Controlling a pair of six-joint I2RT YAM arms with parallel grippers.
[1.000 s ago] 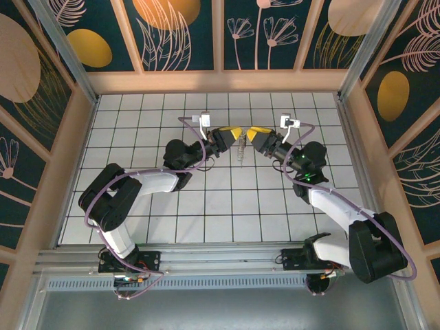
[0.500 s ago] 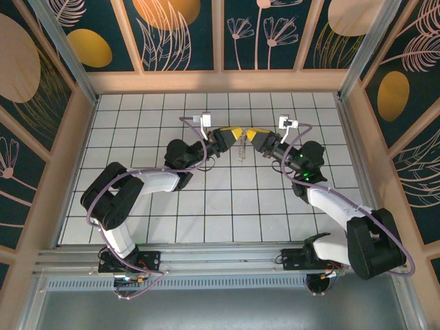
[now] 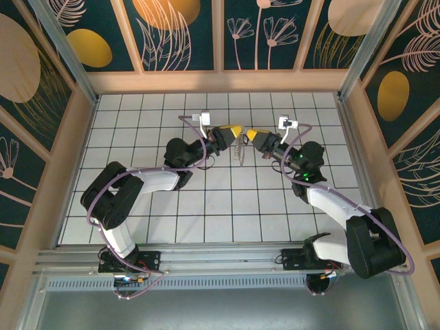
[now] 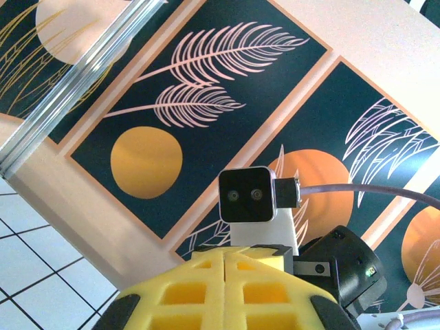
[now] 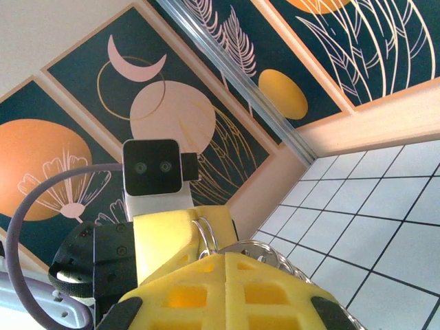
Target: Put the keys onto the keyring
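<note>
Top external: keyring (image 3: 238, 151) hangs lengthwise near-far from closed left hand (image 3: 235, 130); right hand (image 3: 249, 133) closed.

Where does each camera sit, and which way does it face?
Top external: above and behind the bases, looking down on the tiled table; both arms, left gripper and right gripper close together.
Left wrist: tilted up at wall panels; own yellow fingers at bottom.
Right wrist: tilted up past the keyring; own yellow fingers at bottom.
Shared: each wrist view faces the other wrist's camera.
</note>
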